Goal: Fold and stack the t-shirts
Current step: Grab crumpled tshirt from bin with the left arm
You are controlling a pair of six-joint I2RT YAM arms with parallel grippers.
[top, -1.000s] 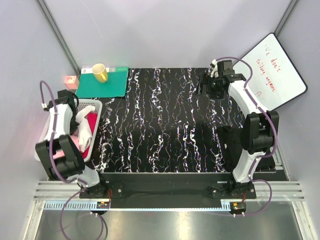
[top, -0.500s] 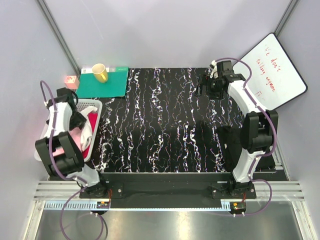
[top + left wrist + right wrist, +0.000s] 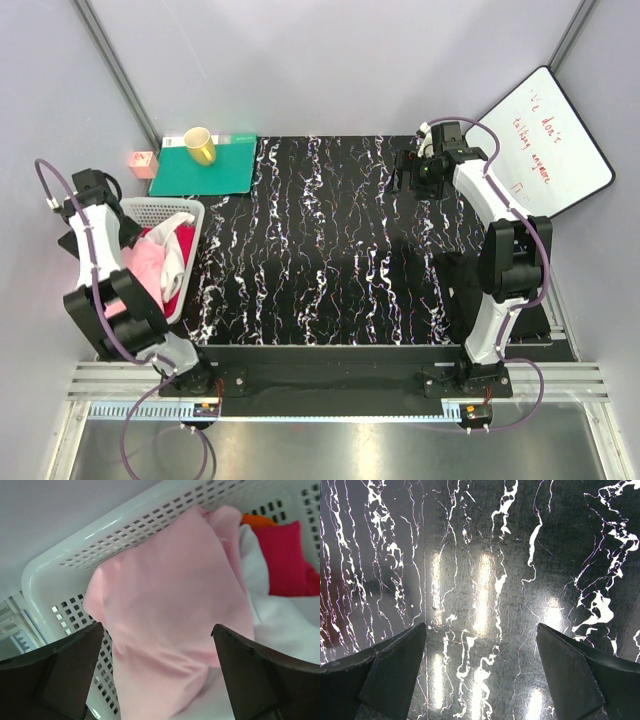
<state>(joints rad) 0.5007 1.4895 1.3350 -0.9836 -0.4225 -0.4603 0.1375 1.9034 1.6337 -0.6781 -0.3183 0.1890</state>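
With the left pincer (image 3: 157, 630) spread wide and facing the light pink t-shirt (image 3: 165, 595), heaped in the white basket (image 3: 65, 555) at the overhead view's left edge, it should descend and pinch one thick fold, clear of the rim.

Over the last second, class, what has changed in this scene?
The left arm swung leftward, opening its fingers as they moved from over the basket to its outer edge, empty. The right arm barely shifted. The t-shirts stayed heaped in the basket.
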